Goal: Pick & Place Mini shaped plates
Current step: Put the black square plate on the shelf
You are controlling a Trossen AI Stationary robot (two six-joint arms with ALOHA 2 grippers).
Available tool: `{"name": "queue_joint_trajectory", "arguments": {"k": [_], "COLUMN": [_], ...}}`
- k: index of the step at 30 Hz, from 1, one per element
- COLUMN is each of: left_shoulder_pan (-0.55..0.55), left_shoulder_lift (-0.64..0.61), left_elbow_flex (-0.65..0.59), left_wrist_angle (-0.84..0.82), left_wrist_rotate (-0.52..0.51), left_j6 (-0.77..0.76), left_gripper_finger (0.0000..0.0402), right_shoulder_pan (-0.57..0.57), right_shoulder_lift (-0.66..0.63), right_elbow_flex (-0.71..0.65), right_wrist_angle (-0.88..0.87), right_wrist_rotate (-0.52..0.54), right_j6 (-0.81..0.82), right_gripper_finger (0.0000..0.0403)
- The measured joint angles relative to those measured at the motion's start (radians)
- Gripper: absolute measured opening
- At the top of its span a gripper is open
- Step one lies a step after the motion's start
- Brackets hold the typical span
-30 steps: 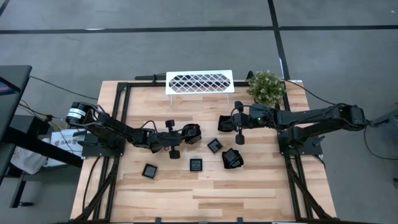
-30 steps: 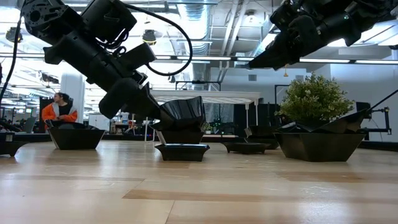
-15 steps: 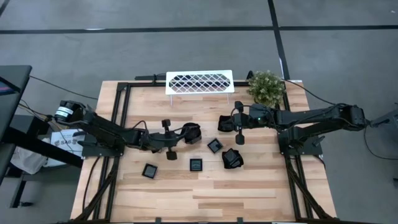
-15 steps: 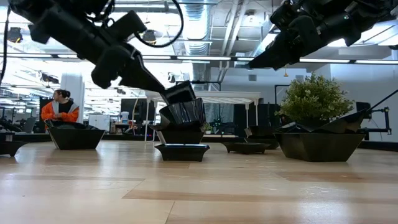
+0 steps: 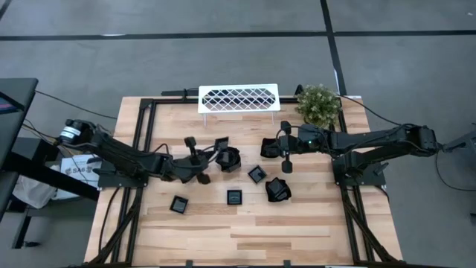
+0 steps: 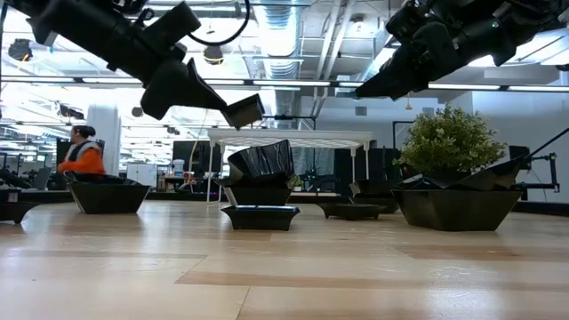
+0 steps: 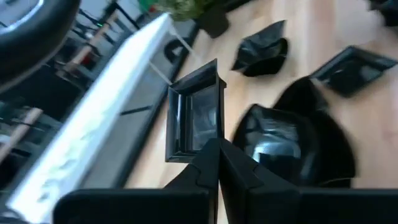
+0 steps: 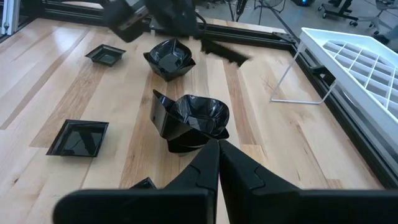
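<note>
Looks early-ish to me: the left gripper [image 5: 218, 147] is clamped on a flat square plate [image 7: 194, 119] lifted near table centre, right gripper [image 5: 285, 158] pinched together at 2 o'clock, other plates [image 5: 235, 196] scattered, rack [image 5: 238, 98] at 12 empty.

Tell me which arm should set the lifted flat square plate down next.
Left. The left gripper already pinches the flat square plate by its edge, lifted above the stacked deep plates. The right gripper hangs with jaws shut beside another deep plate, holding nothing.
</note>
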Motion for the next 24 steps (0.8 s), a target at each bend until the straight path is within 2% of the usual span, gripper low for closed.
{"name": "queue_joint_trajectory", "arguments": {"k": [8, 15, 17, 24], "left_shoulder_pan": [0.05, 0.24, 0.31, 0.533], "left_shoulder_lift": [-0.092, -0.221, -0.244, -0.248], "left_elbow_flex": [0.0, 0.0, 0.0, 0.0], "left_wrist_angle": [0.003, 0.006, 0.005, 0.019], "left_wrist_rotate": [-0.121, -0.119, -0.06, 0.275], "left_j6": [0.275, 0.421, 0.469, 0.549], "left_gripper_finger": [0.0005, 0.0005, 0.0005, 0.0005], "right_shoulder_pan": [0.0, 0.006, 0.006, 0.006], "right_shoulder_lift": [0.0, 0.0, 0.0, 0.0], "right_elbow_flex": [0.0, 0.0, 0.0, 0.0], "right_wrist_angle": [0.001, 0.019, 0.02, -0.004], "right_wrist_rotate": [0.0, 0.0, 0.0, 0.0], "right_j6": [0.0, 0.0, 0.001, 0.035], "right_gripper_finger": [0.0006, 0.0006, 0.0006, 0.0006]}}
